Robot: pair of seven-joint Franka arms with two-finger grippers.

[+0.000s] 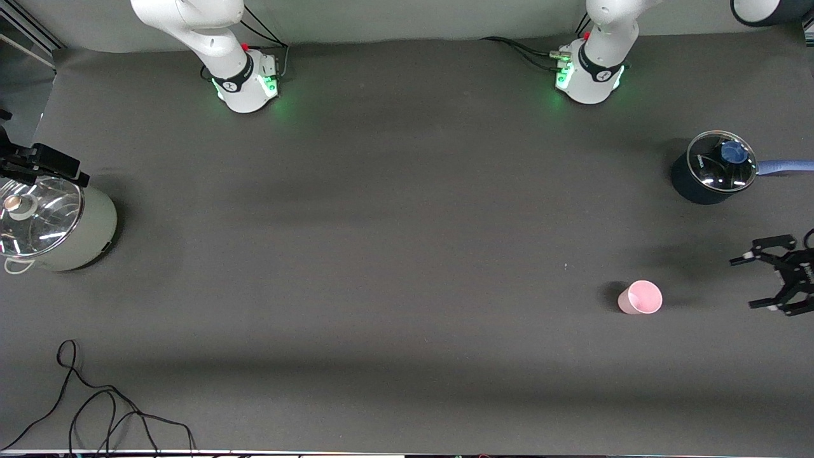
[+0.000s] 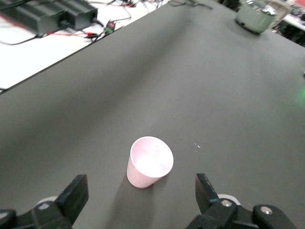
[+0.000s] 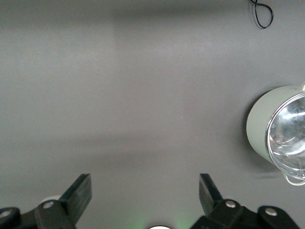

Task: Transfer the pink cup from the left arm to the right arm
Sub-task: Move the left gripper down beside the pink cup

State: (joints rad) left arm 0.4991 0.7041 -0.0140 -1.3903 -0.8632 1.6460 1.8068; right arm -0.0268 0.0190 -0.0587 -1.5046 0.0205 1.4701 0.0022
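Loose black cable lies coiled at the table's front edge, toward the right arm's end, well apart from everything else.

Pink cup stands upright on the table, mouth up, toward the left arm's end and nearer the camera than the dark pot. Nothing touches the cup.

Left gripper hangs above the table at the left arm's end, still well short of the cup, fingers spread wide and holding nothing. Its wrist view shows the cup framed between the two fingertips but not yet between them.

Right gripper hangs above the table near the pale lidded pot at the right arm's end, also spread wide and empty. This arm appears to be waiting.

Assessment: pickup not yet begun; handover entirely outstanding.

Risks:
- The cup looks light and tapered. A finger clipping its rim on approach would likely tip it or push it along the table.
- A grip placed low on the narrow part could let it slip once lifted.
- A grip that covers most of the wall would leave the right gripper little free surface to take at handover.
- The dark pot's blue handle lies close to the left arm's working area; a wide swing could strike it.
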